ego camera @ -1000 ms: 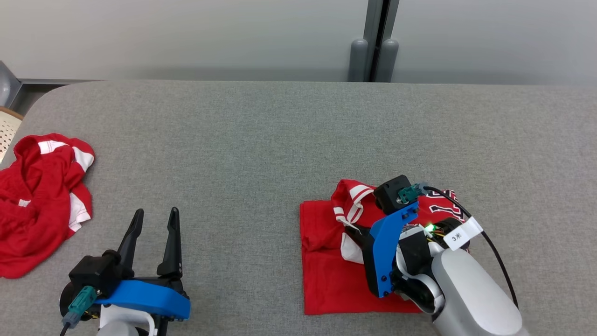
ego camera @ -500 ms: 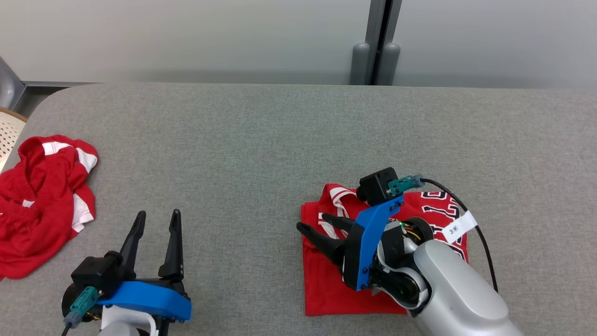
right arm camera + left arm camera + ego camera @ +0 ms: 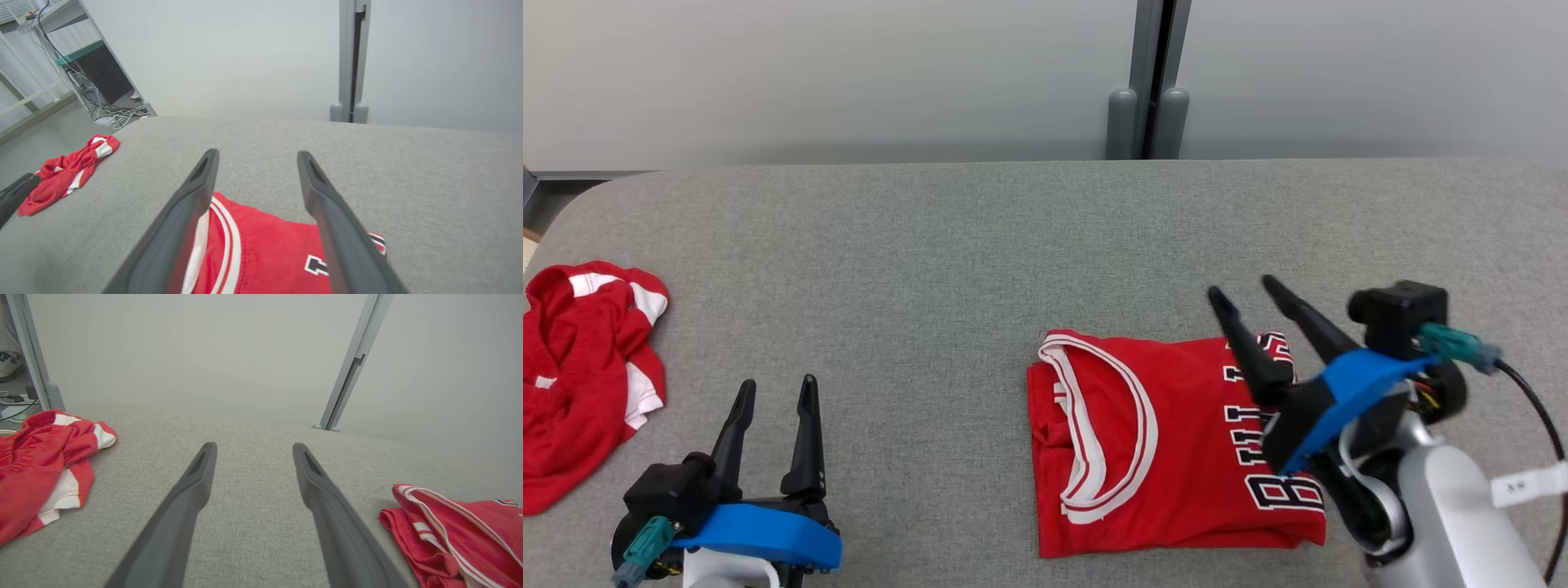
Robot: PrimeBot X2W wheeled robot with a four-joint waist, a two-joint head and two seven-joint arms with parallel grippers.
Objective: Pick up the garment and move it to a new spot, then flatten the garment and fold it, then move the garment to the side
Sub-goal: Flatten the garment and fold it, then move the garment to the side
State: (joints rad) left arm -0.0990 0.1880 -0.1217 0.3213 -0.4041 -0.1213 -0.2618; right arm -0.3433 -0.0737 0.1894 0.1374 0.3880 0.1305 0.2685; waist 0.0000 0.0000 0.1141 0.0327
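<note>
scene: grey fabric-covered table [image 3: 947, 245], pale wall [image 3: 849, 73] behind it, grey post [image 3: 1147, 122] at the far edge.
jersey: red folded jersey [image 3: 1176, 408] on the near side of the table, right of centre. It lies flat as a rough rectangle.
jersey detail: a white-and-red trimmed opening curves across the left half. Black-and-white lettering runs down the right side, partly hidden by the right arm.
right gripper: right gripper [image 3: 1243, 287] is over the jersey's right part, fingers pointing far and a bit left. Jaws spread wide, nothing between them. The right wrist view has red cloth below the fingers; can't tell if they touch it.
left gripper: left gripper [image 3: 776, 382] is near left over bare table, fingers pointing far. Jaws spread, nothing between them, well apart from both garments.
other garment: crumpled garment [image 3: 580, 367], red with white panels, bunched at the table's left edge. It is well apart from the jersey and partly cut off by the head view's edge.
cable: black cable [image 3: 1535, 400] comes off the right wrist camera, with a white tag [image 3: 1523, 483] on it.
background: in the right wrist view, tangled wires [image 3: 118, 116] and a dark cabinet [image 3: 104, 77] sit on the floor beyond the table's left end.
</note>
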